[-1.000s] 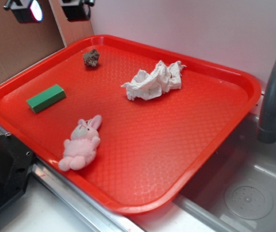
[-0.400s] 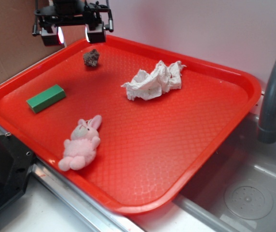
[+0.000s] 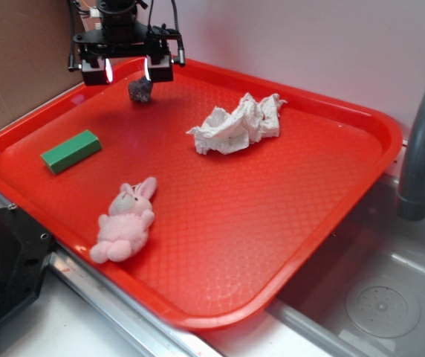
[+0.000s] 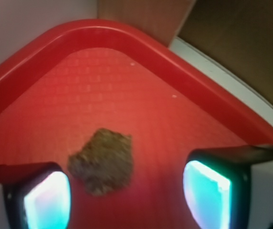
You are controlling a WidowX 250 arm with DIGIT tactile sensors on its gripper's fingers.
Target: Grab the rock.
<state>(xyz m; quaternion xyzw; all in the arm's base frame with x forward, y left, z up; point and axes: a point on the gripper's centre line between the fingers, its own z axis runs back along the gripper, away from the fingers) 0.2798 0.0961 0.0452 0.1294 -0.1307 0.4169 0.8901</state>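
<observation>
tool (image 3: 127, 71) spread, rock (image 4: 103, 161) partly hidden

Exterior view is reading evenly bright, light coming from above; glare is sheening off the red tray (image 3: 287, 245) near its front rim, and the front rim itself is going soft. Gripper (image 3: 127, 71) is casting a dim shadow onto the tray's far corner. Wrist view is running softer: the finger pads (image 4: 207, 193) are glowing blown-out cyan-white and blurring at the frame edge, the rock (image 4: 103, 160) is only moderately sharp, red is saturating.
</observation>
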